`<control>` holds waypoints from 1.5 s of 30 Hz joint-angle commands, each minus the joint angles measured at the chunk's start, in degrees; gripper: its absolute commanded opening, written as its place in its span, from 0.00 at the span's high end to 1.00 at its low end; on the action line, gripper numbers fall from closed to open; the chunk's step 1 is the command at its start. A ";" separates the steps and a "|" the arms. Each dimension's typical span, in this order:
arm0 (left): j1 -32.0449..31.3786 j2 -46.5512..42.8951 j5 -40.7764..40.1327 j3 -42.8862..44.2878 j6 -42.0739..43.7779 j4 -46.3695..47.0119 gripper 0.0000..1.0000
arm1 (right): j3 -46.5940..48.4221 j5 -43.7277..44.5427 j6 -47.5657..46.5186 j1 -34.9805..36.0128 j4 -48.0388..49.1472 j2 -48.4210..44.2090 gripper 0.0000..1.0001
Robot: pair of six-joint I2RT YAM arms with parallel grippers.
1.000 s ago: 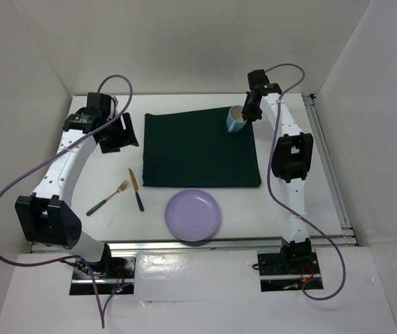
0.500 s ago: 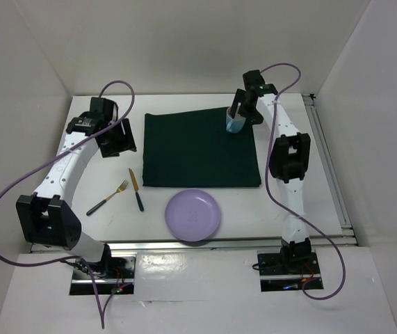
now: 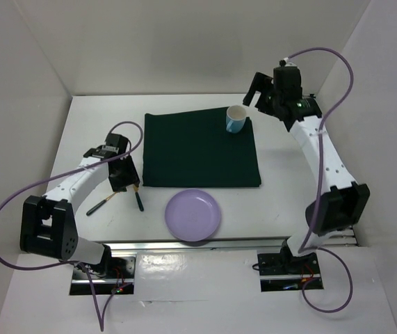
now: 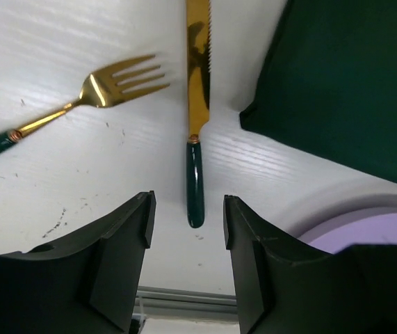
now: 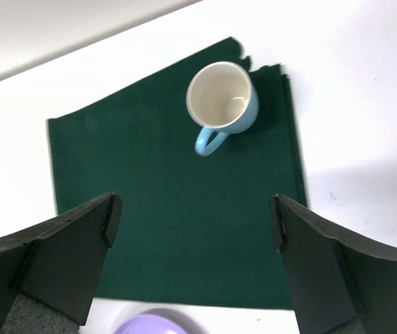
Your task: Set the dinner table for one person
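Note:
The white dinner table (image 3: 295, 174) carries a dark green mat (image 3: 201, 149). A light blue cup (image 3: 235, 119) stands upright on the mat's far right corner, its handle toward the near side (image 5: 222, 97). My right gripper (image 3: 259, 94) hangs open above and to the right of the cup, touching nothing (image 5: 195, 209). A gold knife (image 4: 198, 83) and a gold fork (image 4: 108, 87), both with green handles, lie left of the mat. My left gripper (image 4: 186, 207) is open low over them, and the knife's handle end lies just ahead of its fingertips. A purple plate (image 3: 193, 214) sits near the front edge.
White walls close in the table on the left, back and right. Metal rails run along the near edge (image 3: 205, 245) and the right edge (image 3: 330, 167). In the left wrist view the mat's near left corner (image 4: 344, 83) and the plate's rim (image 4: 372, 229) lie right of the knife.
My right gripper opened, let go of the cup and pulled up and back to the right. My left arm swung from the far left down over the fork and knife, its jaws narrowing.

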 commanded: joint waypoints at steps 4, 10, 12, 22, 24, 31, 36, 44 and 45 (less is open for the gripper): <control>-2.76 -1.82 0.59 -8.70 -7.65 10.22 0.37 | -10.40 -2.07 1.09 1.63 5.00 -4.89 0.00; -2.76 1.51 1.57 -13.20 -10.29 16.20 0.39 | -15.93 -1.71 -0.05 1.63 3.76 -8.40 0.00; -2.76 3.18 0.87 -13.73 -10.82 16.73 0.43 | -17.95 -1.72 -0.05 1.63 4.47 -10.42 0.00; -3.91 -1.02 -7.40 -3.81 -10.91 2.85 1.00 | -19.19 1.27 -1.11 0.23 0.60 -13.76 0.00; -5.65 -4.00 -6.87 -1.43 -7.41 2.24 1.00 | -19.72 0.22 -1.11 -0.65 0.60 -14.30 0.00; -16.18 2.82 11.89 14.72 -4.39 6.26 1.00 | -21.65 -4.18 1.61 -5.14 1.83 -18.25 0.00; -25.52 17.49 16.85 26.95 -7.73 10.75 1.00 | -20.78 -4.54 2.67 -7.95 0.43 -20.63 0.00; -31.68 33.33 25.03 37.96 -17.14 19.34 1.00 | -17.70 -0.31 -0.05 -8.56 -2.30 -28.00 0.00; -31.68 34.20 25.82 37.95 -18.02 20.15 1.00 | -17.70 0.30 -0.05 -8.56 -2.30 -28.62 0.00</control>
